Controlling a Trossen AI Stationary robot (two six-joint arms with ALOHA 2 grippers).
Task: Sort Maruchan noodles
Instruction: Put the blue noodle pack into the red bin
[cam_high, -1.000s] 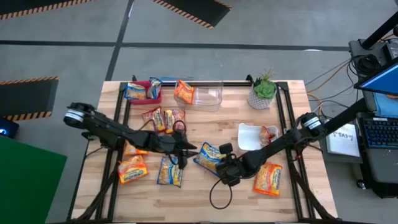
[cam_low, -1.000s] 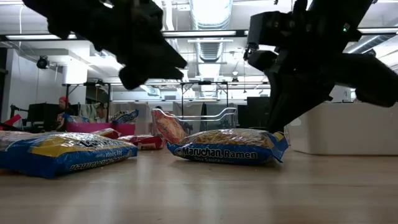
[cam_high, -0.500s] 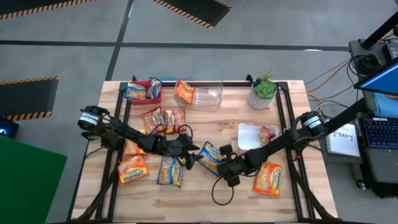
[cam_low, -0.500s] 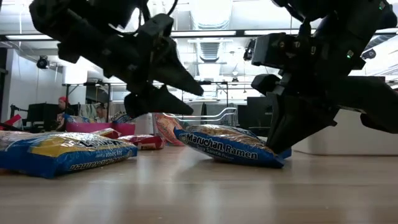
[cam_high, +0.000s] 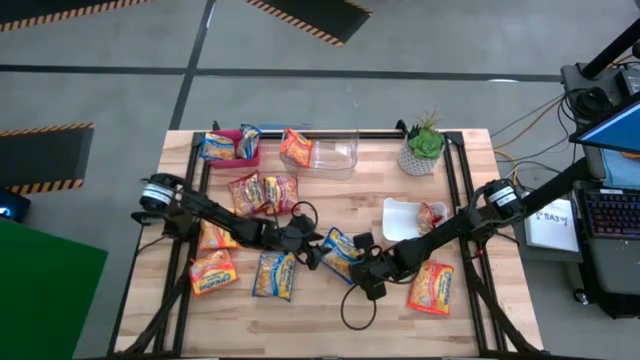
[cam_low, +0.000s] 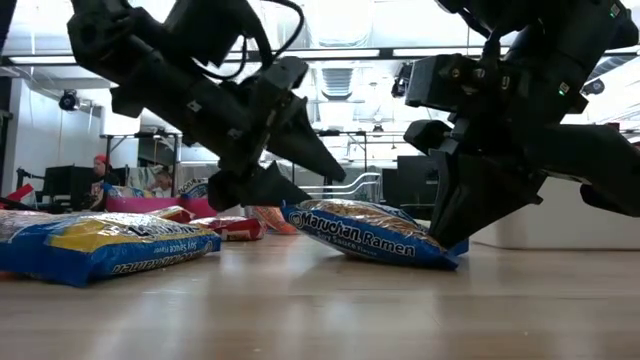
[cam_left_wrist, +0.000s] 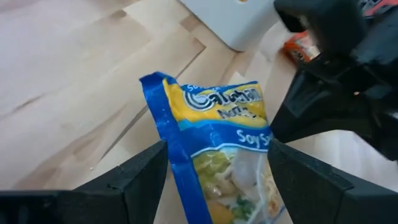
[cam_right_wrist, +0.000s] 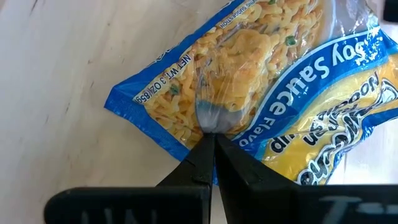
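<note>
Right gripper (cam_right_wrist: 210, 144) pinches one blue packet (cam_right_wrist: 261, 81) (left gripper (cam_left_wrist: 217, 180) gaping).

Crowded middle, open front edge

Both grippers are meeting at the blue packet (cam_high: 338, 251) mid-table: the left gripper (cam_high: 312, 249), fingers spread, is reaching to take its one side, and the right gripper (cam_high: 358, 262), pinched shut on its far edge, is holding the other, so the packet is being handed over between them. Packets (cam_high: 213, 270) are lying under the left arm, and more packets (cam_high: 262, 190) are filling the room behind it. A pink bin (cam_high: 247, 150) and a clear bin (cam_high: 333, 154) are lining the back edge, with a plant (cam_high: 422, 146) at the back right. A white tray (cam_high: 403, 218) and an orange packet (cam_high: 432, 286) are sitting under the right arm. The table (cam_high: 320, 325) is lying bare along its front edge.
</note>
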